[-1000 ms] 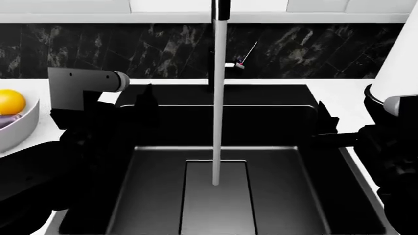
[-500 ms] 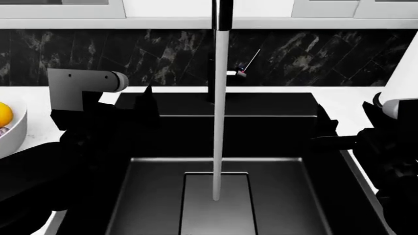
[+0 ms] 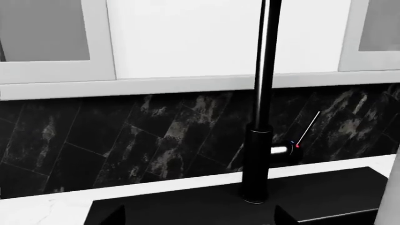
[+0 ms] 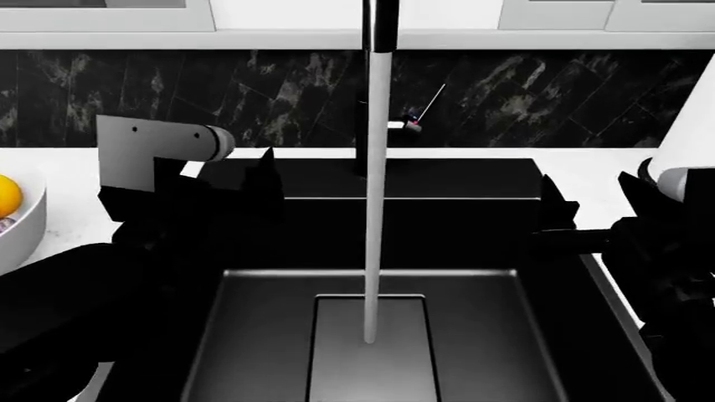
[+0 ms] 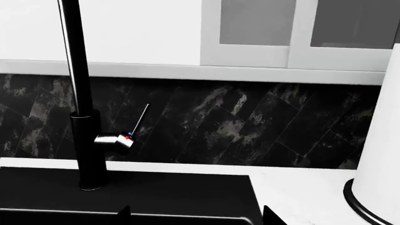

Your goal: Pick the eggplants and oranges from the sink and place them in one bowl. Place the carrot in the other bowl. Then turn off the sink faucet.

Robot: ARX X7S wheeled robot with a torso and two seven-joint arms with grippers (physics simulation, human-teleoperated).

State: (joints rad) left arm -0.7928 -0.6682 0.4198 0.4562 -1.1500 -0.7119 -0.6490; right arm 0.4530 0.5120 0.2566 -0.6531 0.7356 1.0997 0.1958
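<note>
The black sink [image 4: 470,243] has water running onto its floor panel and holds no produce that I can see. The sink faucet [image 4: 380,33] stands behind it, its silver-tipped lever [image 4: 408,124] pointing right. The faucet [image 3: 265,93] and lever [image 3: 284,149] show in the left wrist view, and the faucet [image 5: 78,93] and lever [image 5: 119,139] in the right wrist view. At the left edge the pale bowl [image 4: 25,230] holds the orange [image 4: 6,195] and a sliver of purple eggplant [image 4: 5,223]. My left gripper [image 4: 259,180] [image 3: 198,218] and right gripper [image 4: 553,205] [image 5: 198,216] hang open and empty over the sink's rear rim. The carrot and mid-grey bowl are out of view.
A tall white cylinder with a black base [image 4: 692,117] stands on the white counter at the right, close to my right arm; it also shows in the right wrist view [image 5: 381,140]. A black marble backsplash [image 4: 167,92] and white cabinets lie behind the faucet.
The head view shifted, sliding the pale bowl almost off the left edge. My left arm has since moved slightly right toward the faucet. The right arm has hardly moved.
</note>
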